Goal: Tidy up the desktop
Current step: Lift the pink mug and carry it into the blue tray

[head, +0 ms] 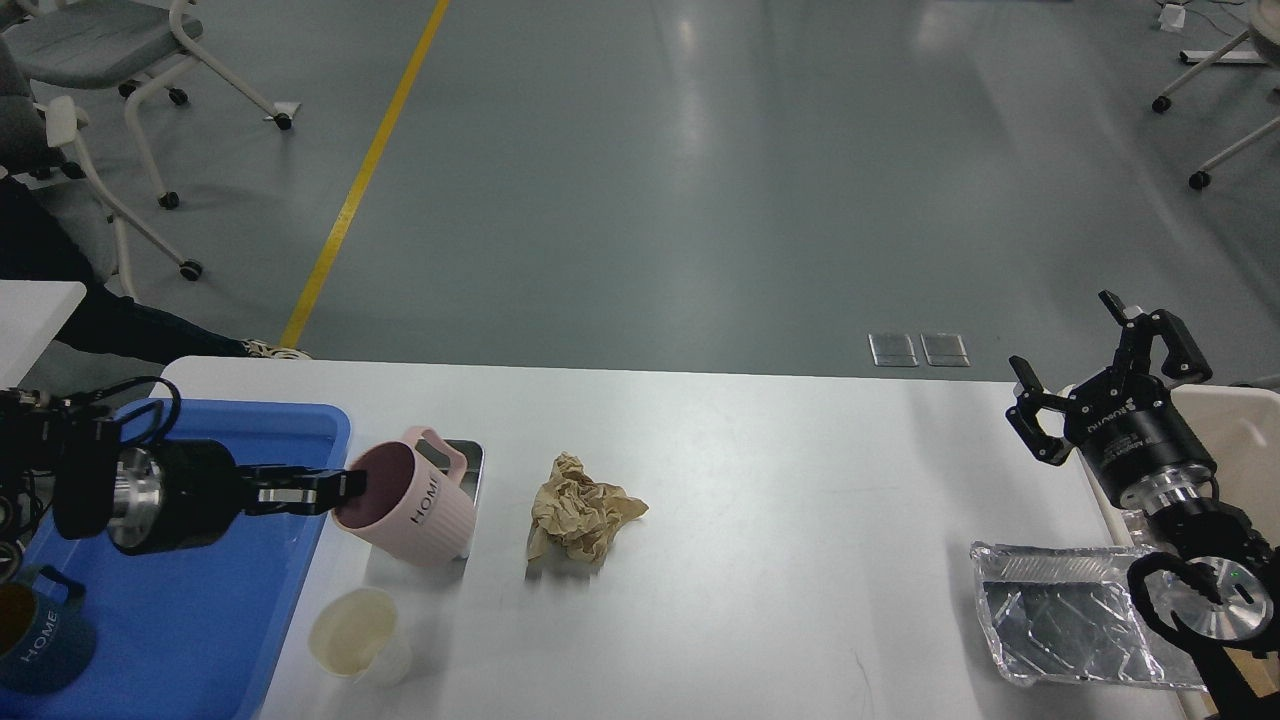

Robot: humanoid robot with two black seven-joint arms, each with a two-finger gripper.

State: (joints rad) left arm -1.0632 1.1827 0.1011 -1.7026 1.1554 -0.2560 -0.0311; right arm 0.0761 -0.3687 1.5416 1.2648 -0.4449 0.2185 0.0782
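Mugs: I counted two, a ribbed pink "HOME" mug [410,512] and a dark blue one [40,635] in the blue plastic tray [215,600].
Left gripper [340,487]: clenched on the pink mug's rim, tilted over the steel tin [468,458].
Right gripper [1095,385]: I saw it spread wide, holding nothing.
White desktop [780,520]: one crumpled brown paper [580,518] mid-surface, one cream cup [357,635] near the front edge, one foil tray [1070,625] at the right edge.
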